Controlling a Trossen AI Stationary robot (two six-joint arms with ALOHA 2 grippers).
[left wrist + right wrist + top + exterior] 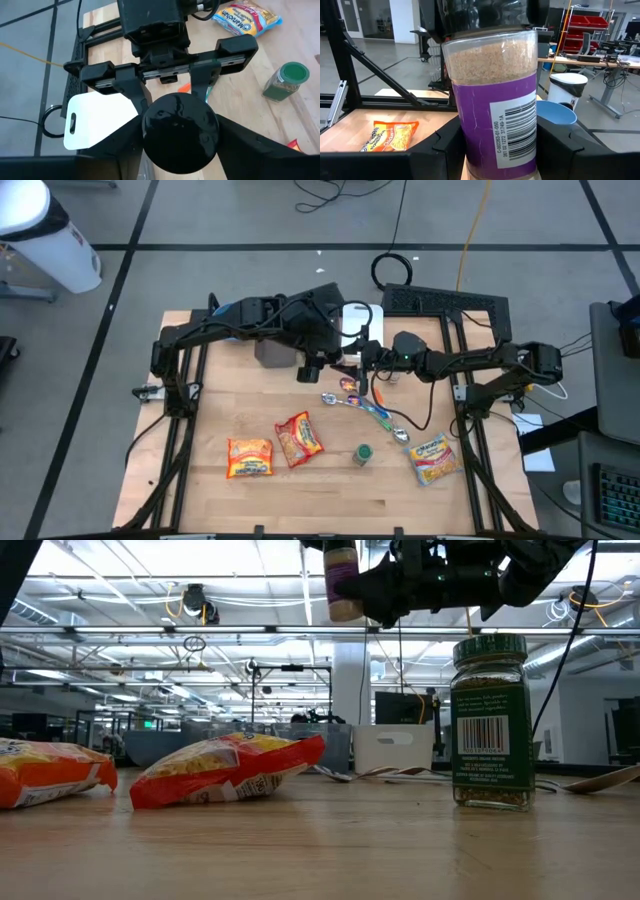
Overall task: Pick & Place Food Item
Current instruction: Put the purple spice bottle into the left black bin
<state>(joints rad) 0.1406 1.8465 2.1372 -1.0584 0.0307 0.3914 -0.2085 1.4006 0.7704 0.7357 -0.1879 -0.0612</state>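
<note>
A clear spice jar (492, 100) with a purple label, pale grains and a black lid (180, 131) hangs high over the table's middle (341, 580), upright between my two arms. My right gripper (495, 150) is shut on its lower body. My left gripper (181, 145) sits at the lid, a finger on each side, and covers it in the right wrist view. In the high view the two grippers meet at the jar (348, 384). My left gripper has the jar's black lid (150, 137) between its two fingers, which come slanting down from above on the table's left side. My right gripper pinches the jar's lower body (470, 150) between its two fingers, coming level from the table's right. The jar stands upright, lifted clear of the table.
On the table lie a green-lidded jar (363, 454), an orange pack (250, 457), a red pack (298, 438), a yellow noodle pack (433, 458) and spoons (385, 418). A white cutting board (95, 120) lies at the far side, a blue bowl (555, 112) nearby.
</note>
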